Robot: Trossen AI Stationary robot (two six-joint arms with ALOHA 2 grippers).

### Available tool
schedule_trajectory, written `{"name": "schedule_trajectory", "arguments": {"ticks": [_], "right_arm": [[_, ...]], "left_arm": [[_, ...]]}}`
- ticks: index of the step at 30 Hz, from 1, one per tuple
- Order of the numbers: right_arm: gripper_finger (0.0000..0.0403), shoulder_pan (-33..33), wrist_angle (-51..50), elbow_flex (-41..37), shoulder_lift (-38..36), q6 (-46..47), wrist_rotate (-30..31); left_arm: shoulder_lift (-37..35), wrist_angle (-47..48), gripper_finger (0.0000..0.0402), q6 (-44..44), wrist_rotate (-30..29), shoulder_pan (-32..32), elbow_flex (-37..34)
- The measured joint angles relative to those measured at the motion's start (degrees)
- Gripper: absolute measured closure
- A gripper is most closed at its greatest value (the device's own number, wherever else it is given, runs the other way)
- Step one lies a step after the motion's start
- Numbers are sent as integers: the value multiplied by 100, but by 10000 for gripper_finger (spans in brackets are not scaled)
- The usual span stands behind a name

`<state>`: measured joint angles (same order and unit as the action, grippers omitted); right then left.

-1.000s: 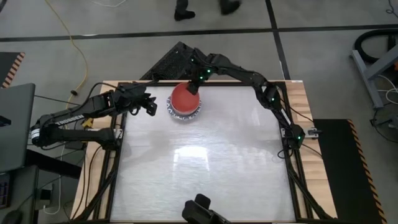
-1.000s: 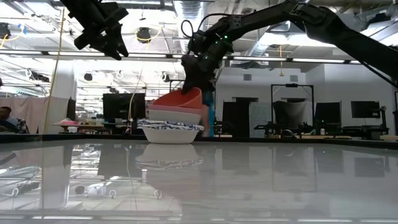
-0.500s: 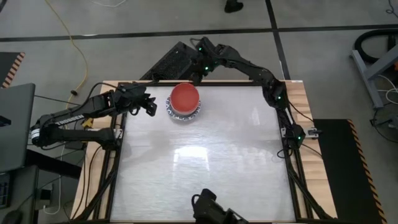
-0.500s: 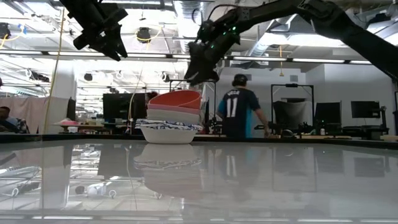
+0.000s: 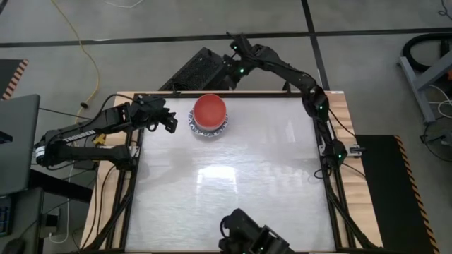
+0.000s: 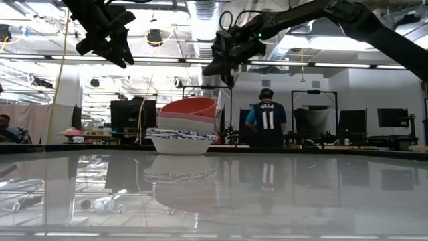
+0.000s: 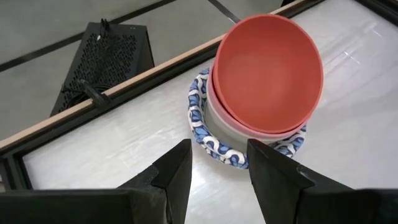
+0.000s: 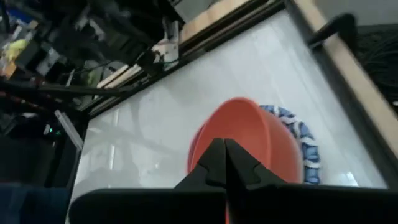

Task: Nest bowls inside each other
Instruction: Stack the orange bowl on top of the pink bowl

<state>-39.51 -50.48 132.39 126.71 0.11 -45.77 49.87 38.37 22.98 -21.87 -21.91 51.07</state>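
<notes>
A stack of nested bowls (image 5: 210, 115) stands near the table's far edge. The red bowl (image 7: 267, 65) is on top, sitting in a pink one (image 6: 188, 117); lower down is a plain white one, and a blue-patterned scalloped rim (image 7: 205, 127) shows at the bottom. My left gripper (image 5: 169, 121) hangs open in the air, left of the stack and clear of it. My right gripper (image 6: 217, 67) is shut and empty, up in the air above and beyond the stack's far side. It slants down toward the red bowl (image 8: 249, 140).
A black perforated box (image 5: 198, 70) lies on the floor just beyond the table's wooden far edge (image 7: 112, 93), under my right arm. A person (image 6: 267, 124) stands in the room behind. A dark camera mount (image 5: 247, 236) sits at the near edge.
My right gripper has let go of the red bowl's far rim, risen, drawn back past the table's far edge and shut. The red bowl, held tilted on the stack a second ago, still sits tilted in the pink one.
</notes>
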Motion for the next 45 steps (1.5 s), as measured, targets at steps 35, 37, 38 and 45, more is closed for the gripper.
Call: {"name": "schedule_trajectory", "arguments": {"ticks": [35,37,38,45], "right_arm": [[402,123,2040,-2100,12,55,-378],[402,123,2086,-2100,12,53,-377],[402,123,2106,-2100,12,67,-375],[402,116,2151,-2183,12,19,-79]], "left_arm": [[0,-11,260,15,4,0,0],[0,-11,260,15,4,0,0],[0,-11,260,15,2,0,0],[0,-11,260,24,8,0,0]]}}
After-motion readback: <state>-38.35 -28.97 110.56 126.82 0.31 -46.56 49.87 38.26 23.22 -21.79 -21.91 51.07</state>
